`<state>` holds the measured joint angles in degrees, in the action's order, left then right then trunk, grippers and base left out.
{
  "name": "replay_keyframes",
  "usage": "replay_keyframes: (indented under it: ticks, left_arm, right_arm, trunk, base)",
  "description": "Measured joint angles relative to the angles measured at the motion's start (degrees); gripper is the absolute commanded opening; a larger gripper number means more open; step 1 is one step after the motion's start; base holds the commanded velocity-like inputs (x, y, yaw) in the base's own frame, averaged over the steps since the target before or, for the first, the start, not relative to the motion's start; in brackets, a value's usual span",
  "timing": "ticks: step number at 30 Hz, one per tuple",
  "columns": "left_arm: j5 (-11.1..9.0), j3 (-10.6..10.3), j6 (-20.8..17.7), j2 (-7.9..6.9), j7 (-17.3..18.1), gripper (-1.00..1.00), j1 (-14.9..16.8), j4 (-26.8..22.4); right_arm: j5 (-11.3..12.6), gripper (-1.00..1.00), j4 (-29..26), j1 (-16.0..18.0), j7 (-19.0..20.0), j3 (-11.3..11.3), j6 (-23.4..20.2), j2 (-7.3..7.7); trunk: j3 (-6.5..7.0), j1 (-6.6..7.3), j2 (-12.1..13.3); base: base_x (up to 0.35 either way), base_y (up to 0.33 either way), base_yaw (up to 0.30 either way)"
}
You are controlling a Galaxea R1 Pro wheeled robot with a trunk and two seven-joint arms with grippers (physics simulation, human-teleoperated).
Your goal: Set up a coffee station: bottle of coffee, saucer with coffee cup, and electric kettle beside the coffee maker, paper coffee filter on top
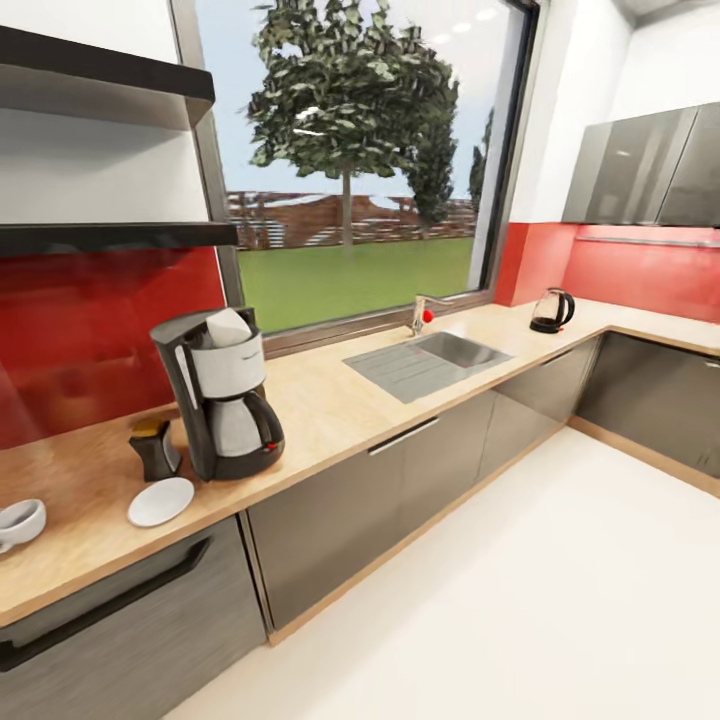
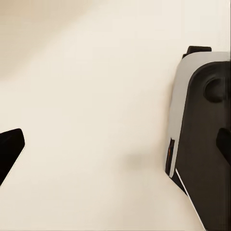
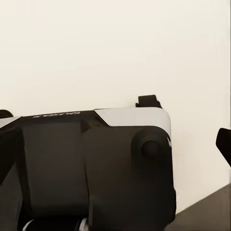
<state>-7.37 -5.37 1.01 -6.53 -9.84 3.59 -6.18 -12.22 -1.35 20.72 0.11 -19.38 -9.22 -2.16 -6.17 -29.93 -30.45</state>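
Nearest, at 8 o'clock in the head view: coffee cup on the kitchen countertop, lying apart from the saucer, so not yet on it. Saucer sits just in front of the bottle of coffee, which stands beside the coffee maker at about 9 o'clock. Paper coffee filter already sits on top of the machine. Kitchen shelf above, at 10 o'clock, looks bare of task items.

Farther, at 2 o'clock: electric kettle stands near the corner, well apart from the coffee maker, past the sink and tap.

Grippers: both wrist views look down at pale floor and the robot's own base; dark finger tips at the frame edges suggest the left gripper and right gripper are spread with nothing held, but I cannot tell for sure.

Judgement: cup and kettle steps remain. The head faces the kettle end, so likely kettle next. Drive along the cabinets, stop square to the corner, grasp by the handle, keep it upright, set down clear of the saucer.

Room: tan wood-look worktop, grey fronts, red backsplash, large window, grey wall cabinets at 2 o'clock.
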Motion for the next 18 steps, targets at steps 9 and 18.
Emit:
replay_keyframes:
  ticks: [9,18]
  left_arm:
    - [0.14,-0.04,4.03,4.50,0.08,1.00,0.00,-0.28]
    - [-0.66,0.68,8.71,4.60,0.07,1.00,-0.01,0.24]
  right_arm:
    - [-0.02,1.00,-0.01,-0.18,0.09,0.00,-0.11,2.18]
    - [0.07,1.00,-0.03,-0.19,0.10,-0.05,-0.13,2.46]
  trunk:
    - [0.00,0.00,0.00]
    - [0.00,0.00,0.00]
  base:
    - [0.000,0.000,-0.288]
    - [0.000,0.000,-0.288]
